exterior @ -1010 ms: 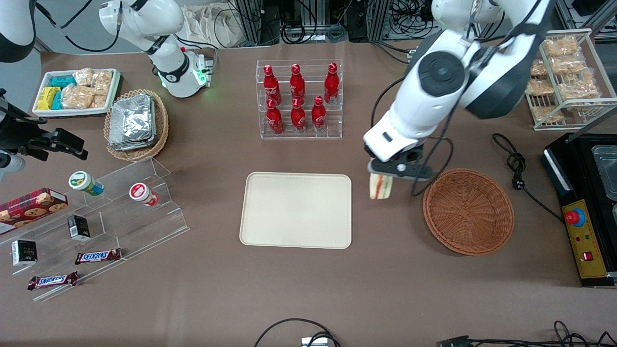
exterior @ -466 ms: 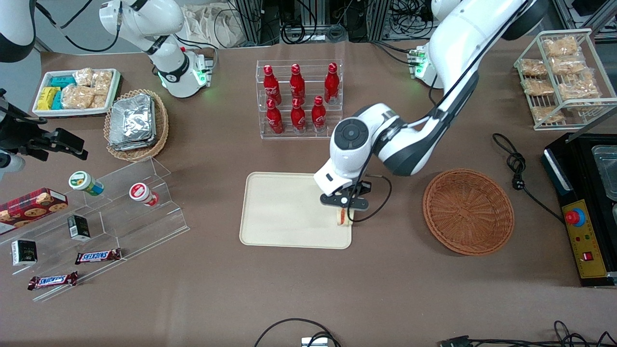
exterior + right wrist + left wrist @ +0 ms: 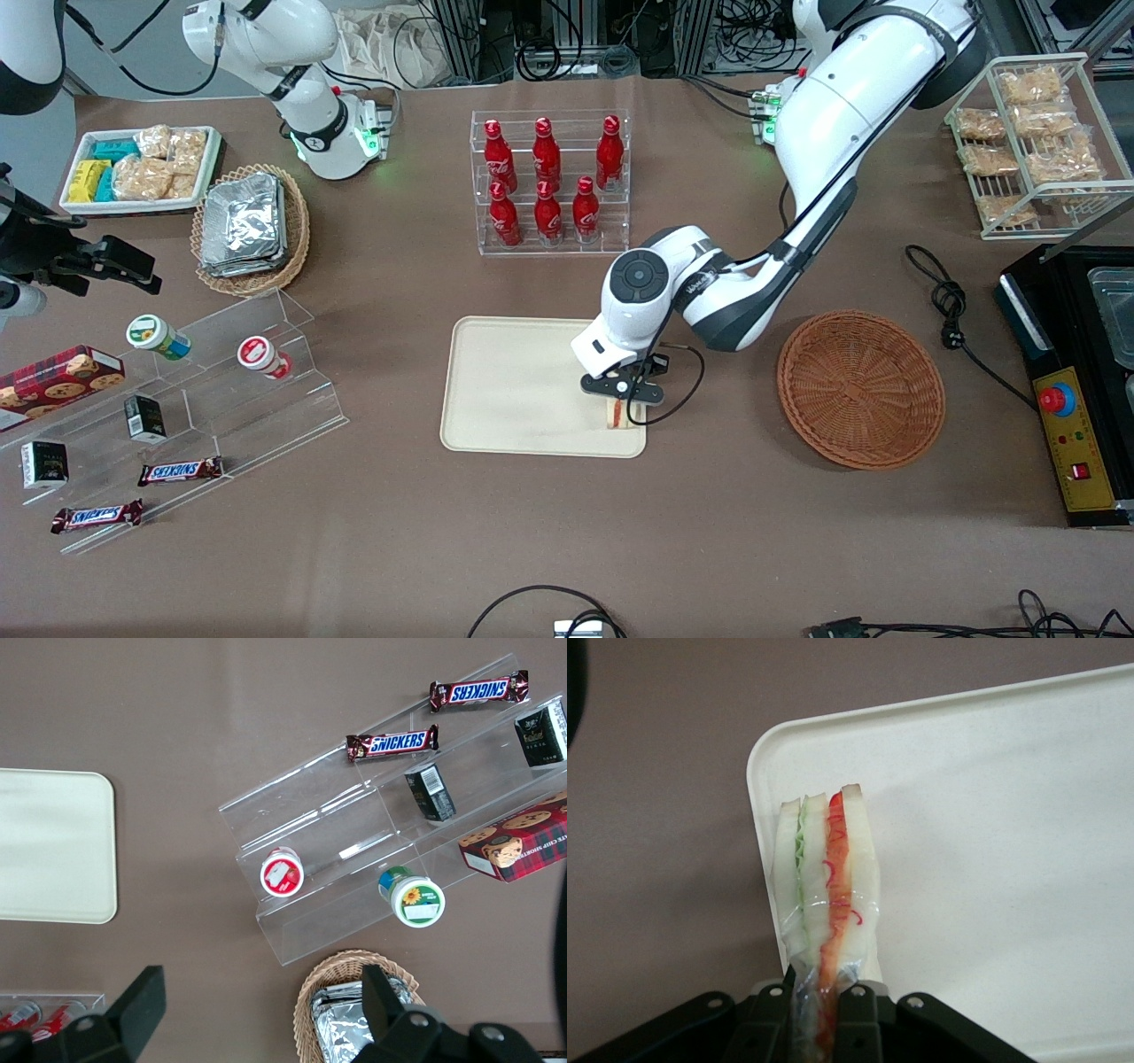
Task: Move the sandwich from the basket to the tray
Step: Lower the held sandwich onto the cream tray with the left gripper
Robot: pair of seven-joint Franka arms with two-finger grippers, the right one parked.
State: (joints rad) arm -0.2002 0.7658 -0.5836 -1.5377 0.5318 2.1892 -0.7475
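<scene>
Lowering the sandwich (image 3: 617,414) onto the tray (image 3: 514,390) was the step in hand. The gripper (image 3: 620,403) stood over the tray's corner at about four o'clock from the tray's middle in the front view, the corner nearest the basket (image 3: 861,388). Its fingers (image 3: 852,1014) were closed tight on the wrapped wedge, pinching one narrow end so that the bread and the red and green filling layers stood on edge. The wrist view showed the sandwich (image 3: 826,886) just inside the tray's rounded corner (image 3: 764,762), close to the rim; whether it already rested on the tray could not be told. By my judgement, the next move called for easing it down until it sat on the tray, then spreading the fingers and lifting straight up, with care that it did not tip over the low rim so near.

The basket, at three o'clock from the tray, held nothing visible. The tray held nothing but the sandwich.
</scene>
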